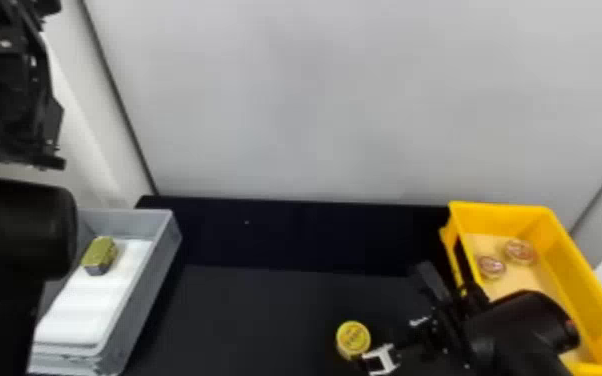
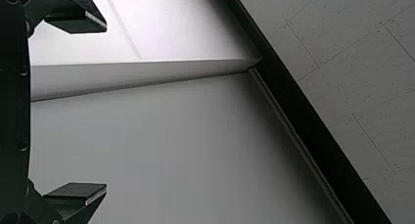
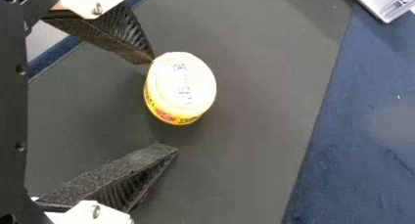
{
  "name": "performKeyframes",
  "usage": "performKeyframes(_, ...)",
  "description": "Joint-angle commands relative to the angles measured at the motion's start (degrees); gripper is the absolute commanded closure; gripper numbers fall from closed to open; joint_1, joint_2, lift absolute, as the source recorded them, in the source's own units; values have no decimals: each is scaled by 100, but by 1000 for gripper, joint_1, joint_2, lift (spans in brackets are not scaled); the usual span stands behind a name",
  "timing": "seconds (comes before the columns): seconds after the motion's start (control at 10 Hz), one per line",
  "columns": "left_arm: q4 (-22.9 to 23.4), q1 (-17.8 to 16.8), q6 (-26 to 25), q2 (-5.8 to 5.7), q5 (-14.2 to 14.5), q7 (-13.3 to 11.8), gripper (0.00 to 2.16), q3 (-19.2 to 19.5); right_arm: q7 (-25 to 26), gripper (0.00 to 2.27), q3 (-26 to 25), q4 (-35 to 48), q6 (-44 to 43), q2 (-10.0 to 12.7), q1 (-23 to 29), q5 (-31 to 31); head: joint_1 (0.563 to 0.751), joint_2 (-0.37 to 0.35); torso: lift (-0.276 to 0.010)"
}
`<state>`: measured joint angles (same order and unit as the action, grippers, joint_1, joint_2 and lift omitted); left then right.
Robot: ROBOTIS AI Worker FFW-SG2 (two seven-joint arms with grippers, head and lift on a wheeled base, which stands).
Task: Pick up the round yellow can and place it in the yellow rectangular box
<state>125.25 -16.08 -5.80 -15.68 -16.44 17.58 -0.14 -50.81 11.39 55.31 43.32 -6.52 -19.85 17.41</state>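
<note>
With the right gripper (image 3: 164, 104) spread and grasping nothing, look just ahead of its fingertips for the round yellow can (image 3: 181, 84), upright on the counter (image 1: 245, 320). Note one finger (image 3: 122, 38) at or almost at its rim, with the other well off. Likely to shove or tip the can if closed from so lopsided a start, or to pinch only its edge and lose it if shut without going farther forward. Could clip the yellow rectangular box (image 1: 495, 220) if carried too low, or land on the two round tins (image 1: 505, 258) inside if released carelessly.

Dark and flat across the counter, with a deep-blue strip (image 3: 352, 136) beyond. To the left, see a grey bin (image 1: 147, 305) bearing white padding (image 1: 90, 305) and a greenish block (image 1: 101, 252). Find the left gripper (image 2: 106, 107) raised and empty, before a pale wall (image 1: 285, 100) and ceiling (image 2: 352, 97).
</note>
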Motion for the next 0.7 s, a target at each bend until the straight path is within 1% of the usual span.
performKeyframes(0.0,-1,0,0,2,0,0,127,-4,-28,130,4,-20,12,1,-1,53,663,54,-10)
performKeyframes(0.2,8,0,0,2,0,0,127,-4,-133,130,-145,173,-111,37,-1,44,663,54,-10)
performKeyframes(0.3,-1,0,-9,2,0,0,127,-4,-133,136,-145,507,-164,28,-10,44,663,54,-10)
performKeyframes(0.4,-1,0,-18,11,0,0,127,-21,-142,145,-181,762,-208,28,-71,44,663,54,-10)
performKeyframes(0.6,-1,-35,-35,20,0,0,127,-65,-256,153,-154,877,-270,28,-265,44,663,54,-10)
